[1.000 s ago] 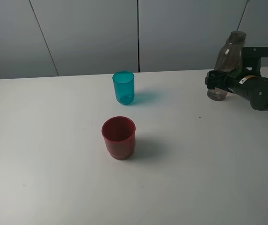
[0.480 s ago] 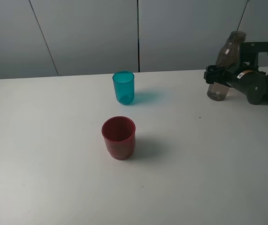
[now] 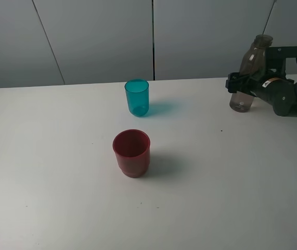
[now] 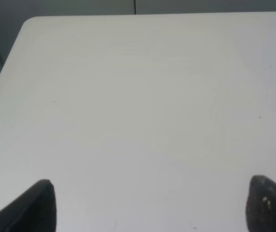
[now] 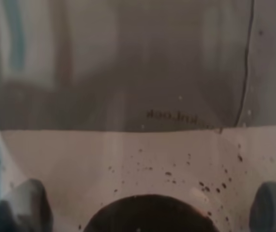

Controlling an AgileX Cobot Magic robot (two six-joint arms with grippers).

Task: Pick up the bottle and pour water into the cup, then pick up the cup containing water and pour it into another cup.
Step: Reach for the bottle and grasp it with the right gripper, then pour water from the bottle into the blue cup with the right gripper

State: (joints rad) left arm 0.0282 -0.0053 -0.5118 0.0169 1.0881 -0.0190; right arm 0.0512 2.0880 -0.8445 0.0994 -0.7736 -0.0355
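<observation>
High cam: looks like nothing's poured yet, so every step is left. The right end effector [image 3: 236, 85] sits spread around the slim, smoky plastic bottle [image 3: 255, 57], not clamped. The teal cup [image 3: 137, 97] and squat red cup [image 3: 131, 152] stand well away from it on the matte white surface [image 3: 60, 182].

Left wrist: the left end effector [image 4: 150, 203] is released, with only bare surface between its tips.

Right wrist: the bottle's translucent, speckled wall fills the gap.

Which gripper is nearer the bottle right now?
Right. The right gripper is at the bottle, low on its body, jaws open either side of it. The left gripper hangs over bare table, no bottle in its wrist view.
</observation>
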